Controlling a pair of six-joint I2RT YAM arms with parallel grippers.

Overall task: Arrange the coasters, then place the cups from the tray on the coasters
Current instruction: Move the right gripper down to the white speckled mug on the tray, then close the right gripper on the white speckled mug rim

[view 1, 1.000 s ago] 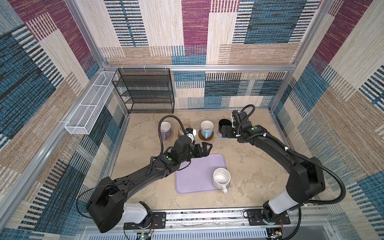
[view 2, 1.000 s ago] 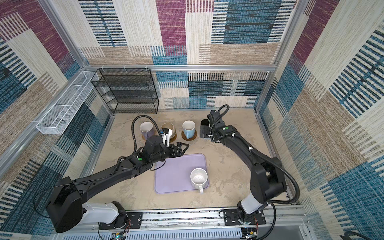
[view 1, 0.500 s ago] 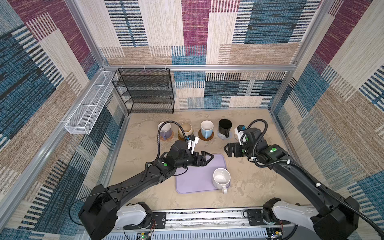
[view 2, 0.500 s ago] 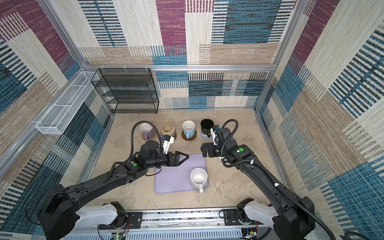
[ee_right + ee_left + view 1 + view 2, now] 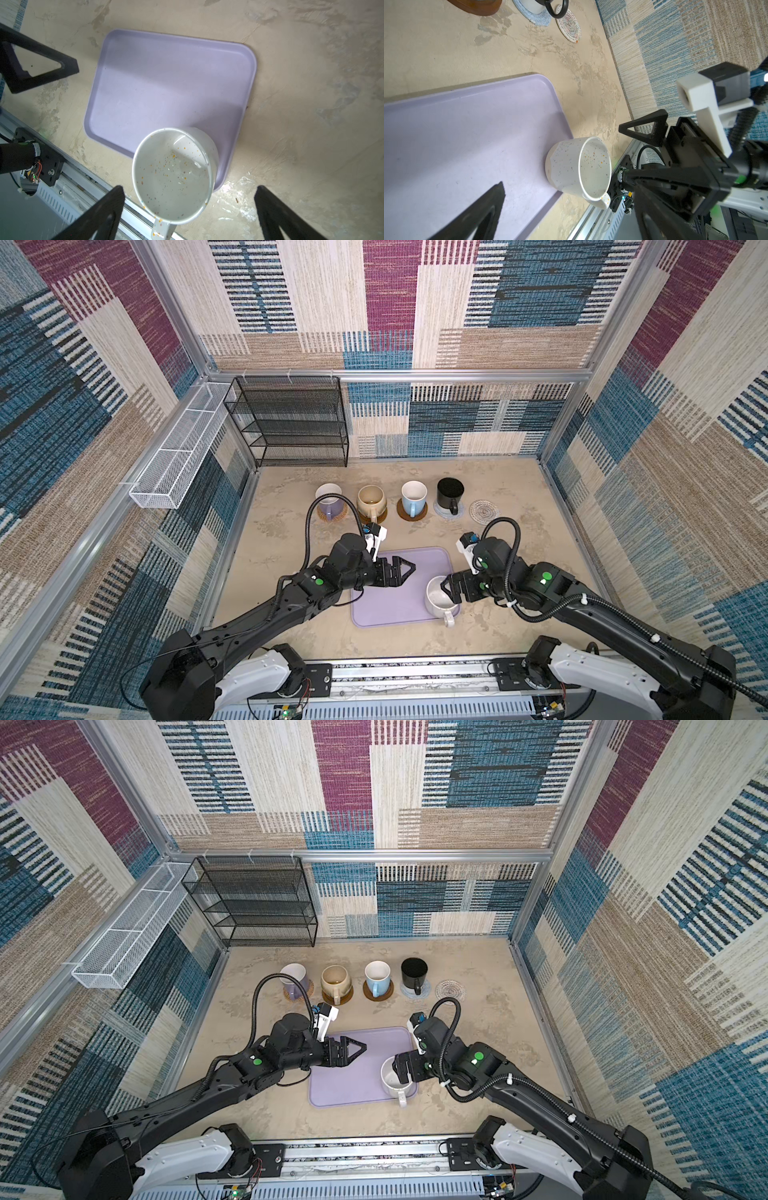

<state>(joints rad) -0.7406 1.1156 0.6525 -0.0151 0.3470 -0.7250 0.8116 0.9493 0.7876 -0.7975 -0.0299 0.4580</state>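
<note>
The lavender tray (image 5: 390, 601) (image 5: 349, 1081) (image 5: 166, 83) lies near the front. A speckled white cup (image 5: 439, 602) (image 5: 396, 1082) (image 5: 172, 176) (image 5: 579, 166) stands upright on its near right corner. My right gripper (image 5: 447, 585) (image 5: 401, 1067) hangs open just above this cup, a finger (image 5: 104, 207) on either side, not touching. My left gripper (image 5: 406, 571) (image 5: 358, 1051) is open and empty over the tray's left part. At the back stand the lavender cup (image 5: 329, 498), beige cup (image 5: 371, 501), light blue cup (image 5: 413, 497) and black cup (image 5: 450, 492), each on a coaster. The whitish coaster (image 5: 484, 511) (image 5: 450, 990) (image 5: 569, 27) is bare.
A black wire shelf rack (image 5: 291, 423) stands against the back wall at the left. A white wire basket (image 5: 178, 460) hangs on the left wall. The metal rail (image 5: 415, 672) runs along the table's front edge, close to the tray.
My right arm has swung from the black cup at the back down to the speckled cup on the tray. My left gripper has drawn back toward the front, over the tray.
</note>
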